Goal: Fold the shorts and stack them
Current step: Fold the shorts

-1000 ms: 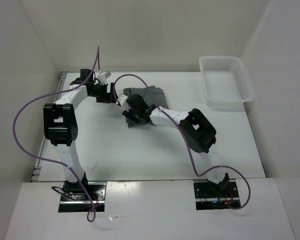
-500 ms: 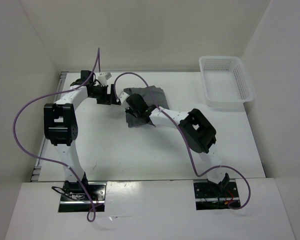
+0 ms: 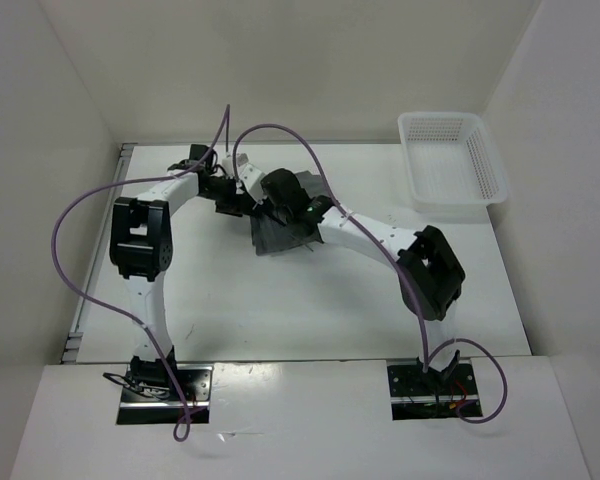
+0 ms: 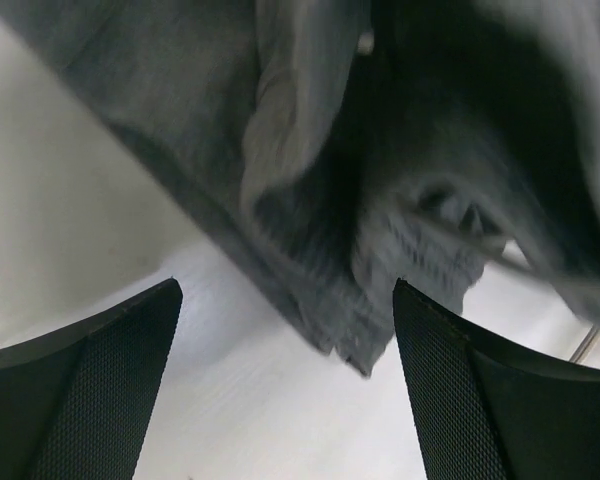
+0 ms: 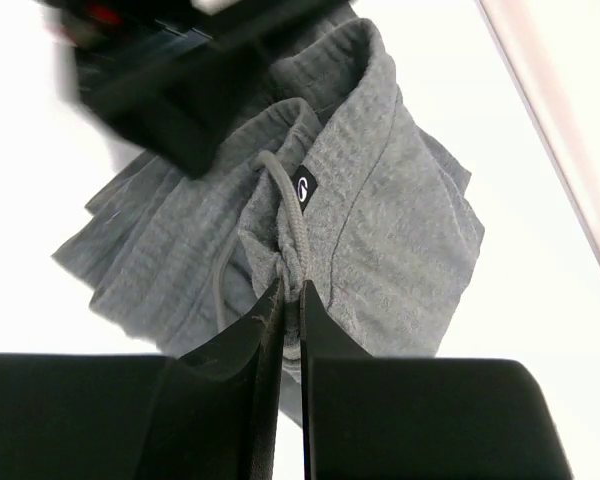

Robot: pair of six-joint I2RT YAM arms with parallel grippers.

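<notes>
The grey shorts [image 3: 276,238] lie bunched at the back middle of the table, and one part of them is lifted. My right gripper [image 5: 291,290] is shut on a pinch of the waistband fabric together with the drawstring [image 5: 290,215]; the rest of the shorts [image 5: 390,230] hangs below it. From above, the right gripper [image 3: 282,202] sits over the pile's upper left. My left gripper [image 4: 285,345] is open, and its fingers [image 4: 100,395] have only white table between them. The shorts' edge [image 4: 310,200] hangs just ahead of it. From above, the left gripper [image 3: 230,196] is close beside the right one.
A white mesh basket [image 3: 450,165] stands at the back right with nothing in it. White walls close in the table on the left, back and right. Purple cables [image 3: 80,230] loop over both arms.
My right gripper has shut on the shorts' waistband and raised it a little. The left arm has swung right, up to the shorts, with its jaws still open.
</notes>
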